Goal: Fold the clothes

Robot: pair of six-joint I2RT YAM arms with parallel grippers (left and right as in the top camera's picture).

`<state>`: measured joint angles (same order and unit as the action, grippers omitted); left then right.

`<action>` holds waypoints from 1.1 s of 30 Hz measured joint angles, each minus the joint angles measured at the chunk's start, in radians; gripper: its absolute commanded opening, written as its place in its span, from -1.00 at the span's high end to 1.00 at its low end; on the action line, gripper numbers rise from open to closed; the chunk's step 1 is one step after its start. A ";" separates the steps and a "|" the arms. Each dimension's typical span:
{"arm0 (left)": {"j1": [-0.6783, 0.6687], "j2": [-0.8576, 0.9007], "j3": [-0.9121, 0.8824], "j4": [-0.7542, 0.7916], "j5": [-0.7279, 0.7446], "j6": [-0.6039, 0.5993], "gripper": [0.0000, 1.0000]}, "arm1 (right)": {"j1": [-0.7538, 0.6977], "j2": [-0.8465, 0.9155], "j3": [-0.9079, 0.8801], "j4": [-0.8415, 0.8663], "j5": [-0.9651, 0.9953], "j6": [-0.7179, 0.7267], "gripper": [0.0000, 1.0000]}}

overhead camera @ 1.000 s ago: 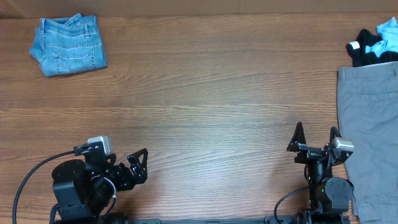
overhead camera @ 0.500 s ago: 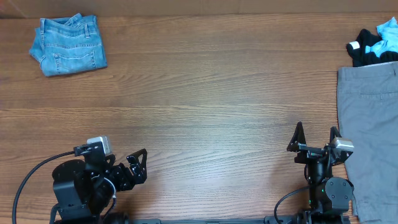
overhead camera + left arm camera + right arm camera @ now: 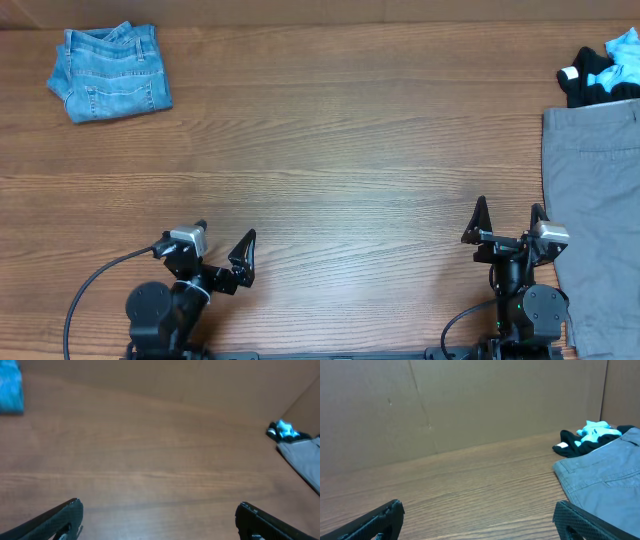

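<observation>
Left end effector [image 3: 224,235] and right end effector [image 3: 509,208], seen from overhead, both sit at the near edge of the wooden bench [image 3: 350,150], well apart from each other. Both are released, fingers spread wide, with nothing between them. The left one is angled slightly towards the bench's right side; the right one points straight across the bench. A black cable [image 3: 95,285] curves away from the left end effector.

Light blue denim jeans [image 3: 108,72] lie folded into a compact bundle at the far left corner, stitched back pocket uppermost, well apart from both arms. Plain grey trousers [image 3: 595,200] lie spread flat along the right edge, waistband towards the far side, just beside the right arm. A small heap of black, white and cyan garments [image 3: 600,72] sits at the far right corner, just beyond the waistband.

Right wrist view: open fingers [image 3: 380,517] frame bare wood, with the grey trousers [image 3: 605,485] and the small heap [image 3: 587,435] to the right, before a brown cardboard wall [image 3: 470,405]. The left wrist view is blurred; the jeans [image 3: 10,387] show only as a blue patch at upper left.
</observation>
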<state>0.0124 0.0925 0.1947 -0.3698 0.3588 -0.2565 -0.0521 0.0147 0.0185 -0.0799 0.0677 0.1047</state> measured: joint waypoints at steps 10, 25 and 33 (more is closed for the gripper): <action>-0.020 -0.075 -0.179 0.335 -0.057 0.104 -1.00 | 0.000 0.000 0.000 0.000 0.000 0.000 -1.00; -0.026 -0.077 -0.182 0.291 -0.327 0.365 -1.00 | 0.000 0.000 0.000 0.000 0.000 -0.001 -1.00; -0.026 -0.077 -0.182 0.289 -0.342 0.373 -1.00 | 0.000 0.000 0.000 -0.001 0.000 -0.001 -1.00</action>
<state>-0.0135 0.0158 0.0124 -0.0807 0.0170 0.1165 -0.0517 0.0147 0.0185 -0.0807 0.0673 0.1040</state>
